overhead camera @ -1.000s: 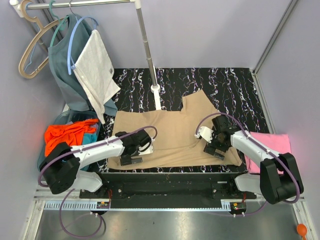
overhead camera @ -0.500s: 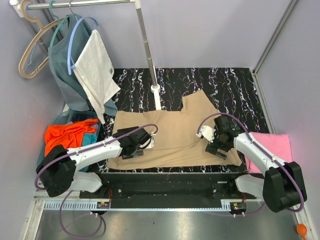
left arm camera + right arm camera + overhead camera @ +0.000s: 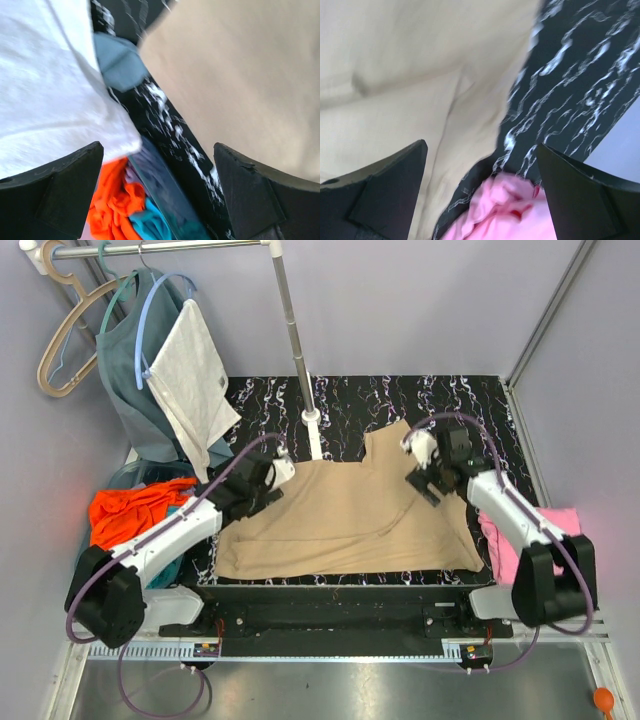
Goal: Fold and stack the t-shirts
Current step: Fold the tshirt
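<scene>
A tan t-shirt (image 3: 340, 515) lies spread flat on the black marbled mat (image 3: 470, 410). My left gripper (image 3: 250, 490) hovers open over the shirt's far left corner. In the left wrist view this gripper (image 3: 157, 200) has nothing between its fingers, with the tan shirt (image 3: 240, 75) to its right. My right gripper (image 3: 428, 476) hangs open over the shirt's far right edge, also empty (image 3: 482, 195). A pink t-shirt (image 3: 515, 550) lies at the right, crumpled below the right fingers (image 3: 505, 215). Orange (image 3: 135, 508) and teal (image 3: 182, 517) t-shirts sit bunched in a bin at the left.
A clothes rack pole (image 3: 293, 340) stands on its base (image 3: 313, 425) behind the tan shirt. A grey-blue garment (image 3: 130, 380) and a white cloth (image 3: 190, 370) hang on hangers at the far left, close to my left arm. The bin's rim (image 3: 165, 185) runs beside the mat.
Both arms have swung away from the tan shirt's near edge to its far corners, both going straight up in the top view. Both grippers stayed open and empty.
</scene>
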